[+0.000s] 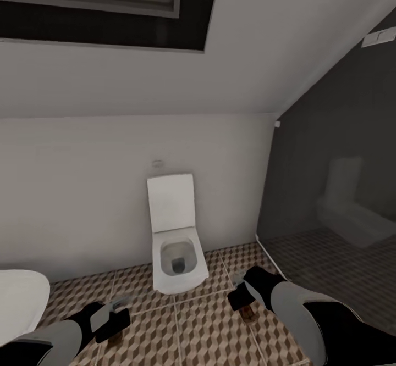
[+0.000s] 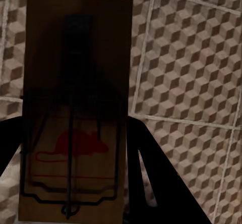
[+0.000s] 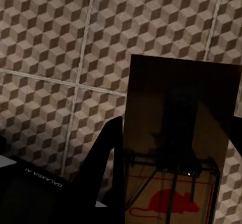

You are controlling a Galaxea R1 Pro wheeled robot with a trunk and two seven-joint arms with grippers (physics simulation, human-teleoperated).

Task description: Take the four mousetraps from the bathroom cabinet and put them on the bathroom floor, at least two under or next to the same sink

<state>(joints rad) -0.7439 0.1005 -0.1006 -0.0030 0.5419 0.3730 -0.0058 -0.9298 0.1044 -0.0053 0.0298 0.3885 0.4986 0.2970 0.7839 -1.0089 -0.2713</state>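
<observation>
Two flat wooden mousetraps, wire-sprung, seemingly clamped one in each arm's jaws above cube-patterned floor tiles.

Open bathroom floor lies between and ahead of both arms, bounded by the white toilet at centre, the grey glass partition at right and a white rounded fixture at left.
</observation>
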